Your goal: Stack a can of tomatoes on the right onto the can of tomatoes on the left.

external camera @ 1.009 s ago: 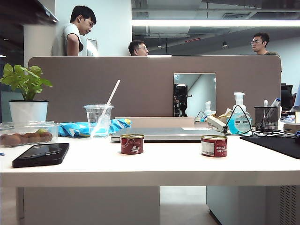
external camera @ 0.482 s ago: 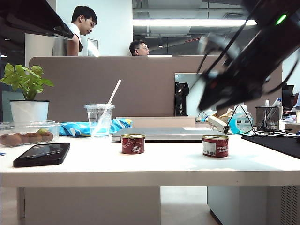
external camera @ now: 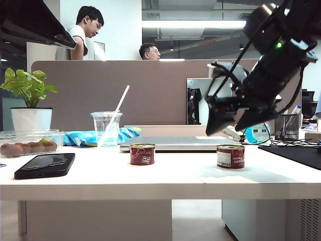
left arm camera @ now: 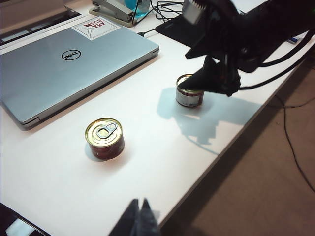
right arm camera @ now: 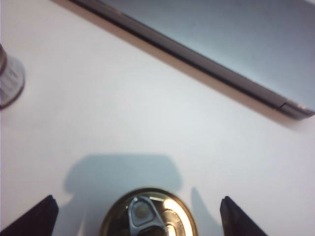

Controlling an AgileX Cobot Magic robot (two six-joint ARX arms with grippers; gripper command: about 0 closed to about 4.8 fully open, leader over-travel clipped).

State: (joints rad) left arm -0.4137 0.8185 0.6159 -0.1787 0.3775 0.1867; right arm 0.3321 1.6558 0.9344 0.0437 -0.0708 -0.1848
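Open-plan office. White desk (external camera: 150, 175) with closed laptop (left arm camera: 64, 69), stapler (left arm camera: 115, 9), mesh pen cup (external camera: 286, 126), phone (external camera: 45, 165), potted plant (external camera: 29, 98). Brown partition (external camera: 125, 90) behind; two workers (external camera: 86, 32) beyond. Strip light (external camera: 195, 24) overhead.

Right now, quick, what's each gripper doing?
Left gripper: shut, empty, away from both cans.
Right gripper: open, empty, above the right can.

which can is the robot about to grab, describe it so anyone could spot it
Start at the closed laptop on the table. Two red cans stand before it; take the right can, under the open right gripper. Unlike the left can, its label is partly white.
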